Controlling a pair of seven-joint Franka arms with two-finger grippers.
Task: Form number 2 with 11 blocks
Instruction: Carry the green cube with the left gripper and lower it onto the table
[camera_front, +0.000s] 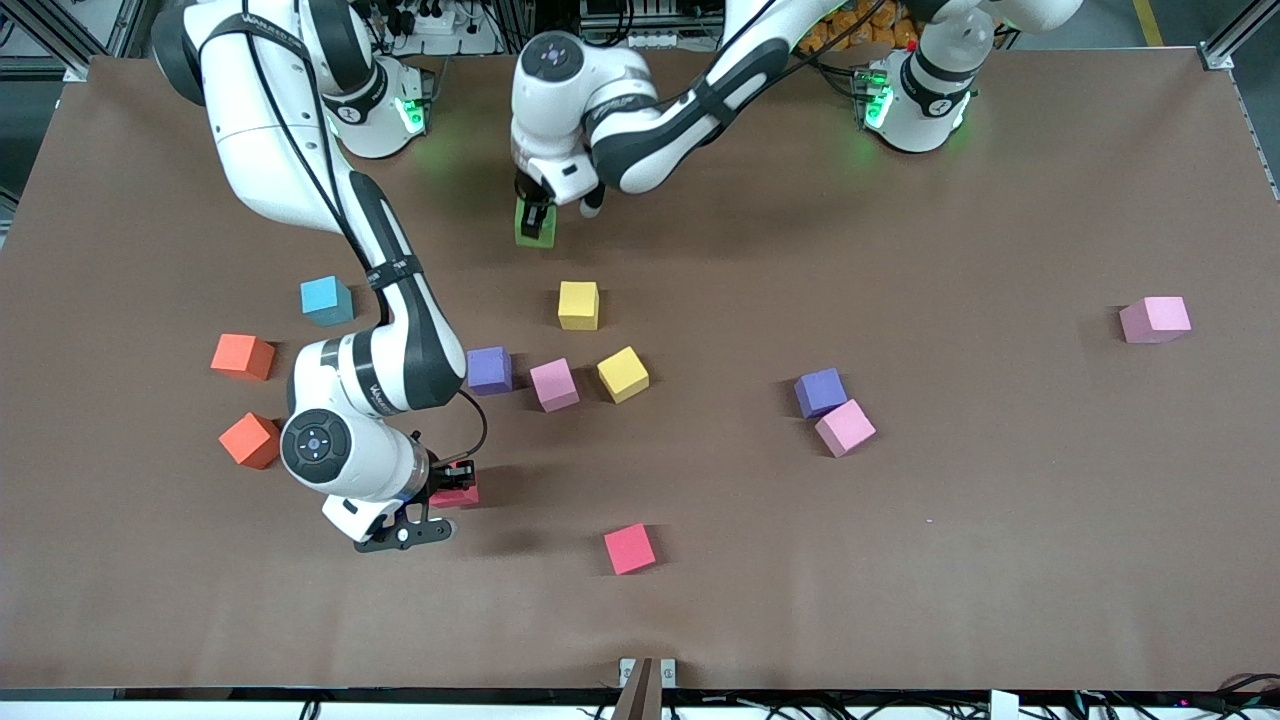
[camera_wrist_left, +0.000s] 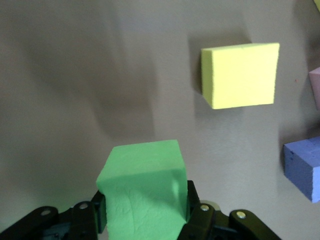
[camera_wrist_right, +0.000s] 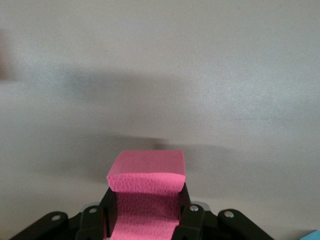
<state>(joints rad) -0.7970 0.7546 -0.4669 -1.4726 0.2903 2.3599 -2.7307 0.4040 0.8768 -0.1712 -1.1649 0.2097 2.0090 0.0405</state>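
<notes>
Brown matte table (camera_front: 1000, 560); metal frame rails (camera_front: 1235, 40) at corners.

Front cam high, faces arms, whole counter (camera_front: 900, 560); wrist cams close, looking down; green cube (camera_front: 534, 222) shared with left wrist.

Right arm (camera_front: 400, 320): dark grey lettering ran along a forearm link, too small to be read.
Blocks, table: carried no text, labels or numbers.
</notes>
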